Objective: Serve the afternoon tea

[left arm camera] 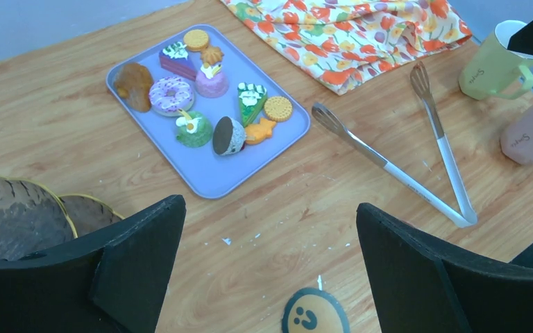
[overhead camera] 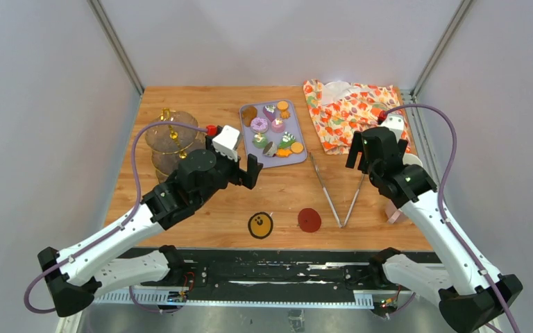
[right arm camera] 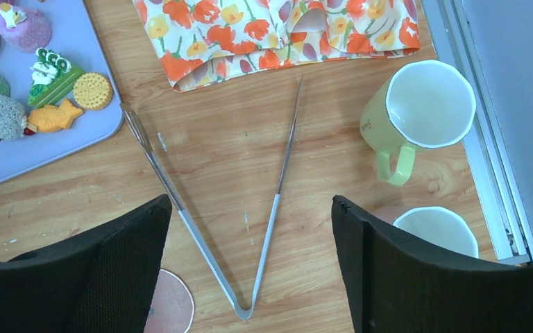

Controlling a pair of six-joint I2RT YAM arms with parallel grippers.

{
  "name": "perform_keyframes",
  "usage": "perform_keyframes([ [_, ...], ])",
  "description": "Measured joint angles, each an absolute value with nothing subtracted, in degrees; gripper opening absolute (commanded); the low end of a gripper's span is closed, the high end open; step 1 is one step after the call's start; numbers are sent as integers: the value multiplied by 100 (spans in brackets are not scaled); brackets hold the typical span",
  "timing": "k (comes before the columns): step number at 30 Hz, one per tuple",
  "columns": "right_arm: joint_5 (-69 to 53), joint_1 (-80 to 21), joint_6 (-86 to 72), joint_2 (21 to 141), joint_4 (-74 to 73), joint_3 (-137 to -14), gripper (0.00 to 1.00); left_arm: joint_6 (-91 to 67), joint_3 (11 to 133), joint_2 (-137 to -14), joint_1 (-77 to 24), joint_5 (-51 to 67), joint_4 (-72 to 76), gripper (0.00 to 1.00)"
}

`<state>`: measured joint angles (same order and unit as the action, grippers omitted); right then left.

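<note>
— Both claws are gaping wide, holding nothing: left claw (left arm camera: 269, 208) and right claw (right arm camera: 250, 205) are hanging above the table (overhead camera: 284, 187).
— Where's the tea sitting?
— Glass stand (overhead camera: 168, 139) is standing left of the lilac tray (left arm camera: 208, 177); tongs (right arm camera: 277, 194) are lying splayed under the right claw; mugs (right arm camera: 416, 111) are sitting at the right edge; pastries (left arm camera: 171, 95) are crowding the tray.
— Then the right claw should probably be straddling both tong arms midway, closing gently so they aren't skidding.
</note>
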<state>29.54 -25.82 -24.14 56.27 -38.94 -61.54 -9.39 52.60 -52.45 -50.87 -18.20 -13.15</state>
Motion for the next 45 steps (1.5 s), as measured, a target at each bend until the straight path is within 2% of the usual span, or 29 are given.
perform_keyframes([
  [21,3214,-2582,-2556,5516,-3881,-5883,84,-836,4681,-5227,-5087,-1979,-526,98],
  [25,3262,-2582,-2550,5374,-3769,-5564,97,-939,4698,-5293,-5087,-2008,-580,98],
  [27,3245,-2567,-2633,5347,-3776,-5336,97,-1092,4801,-5422,-5087,-2086,-751,98],
  [32,2224,-1782,-2917,5371,-3852,-4687,89,-1341,5216,-5889,-5085,-2091,-1199,98],
  [38,1441,-1490,-3100,5614,-3795,-3997,69,-1424,5349,-6202,-5087,-1774,-1446,98],
  [45,1175,-1483,-3133,6604,-3330,-3907,46,-1461,5349,-6318,-5087,-1562,-1542,98],
])
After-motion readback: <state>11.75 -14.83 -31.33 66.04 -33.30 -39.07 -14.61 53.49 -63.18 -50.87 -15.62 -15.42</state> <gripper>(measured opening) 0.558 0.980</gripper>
